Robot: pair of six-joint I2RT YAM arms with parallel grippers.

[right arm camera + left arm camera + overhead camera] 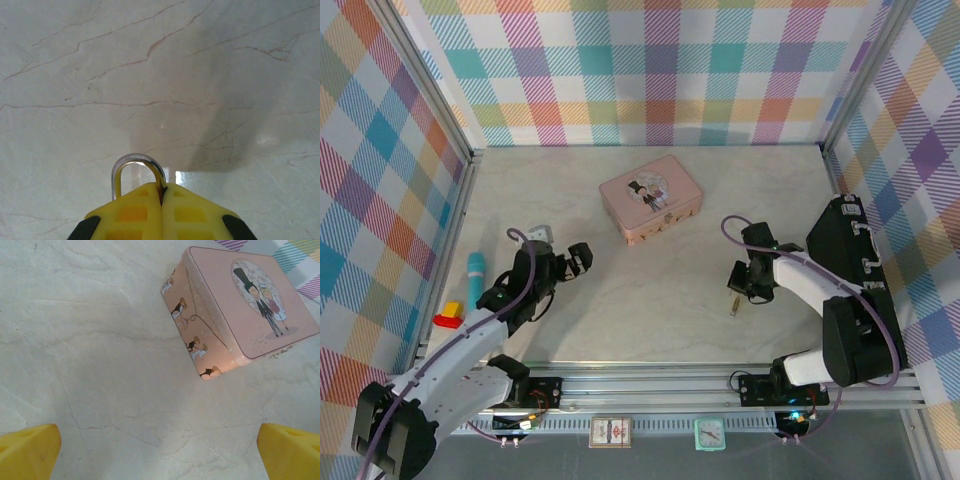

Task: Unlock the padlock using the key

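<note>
Padlock (137, 167) is pinched in the right gripper (162, 190), whose fingers are pressed together on it with the shackle poking out. It is held toward the table's (650, 310) right edge. The left gripper (160, 454) hangs spread and empty. I cannot make out a key (so unlocking looks not yet begun). Bare table lies between the arms, and the pink tin (651, 198) stands well apart, toward the far edge.

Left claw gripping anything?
No: the yellow fingers of the left claw stand wide apart over bare table, nothing between them.
</note>
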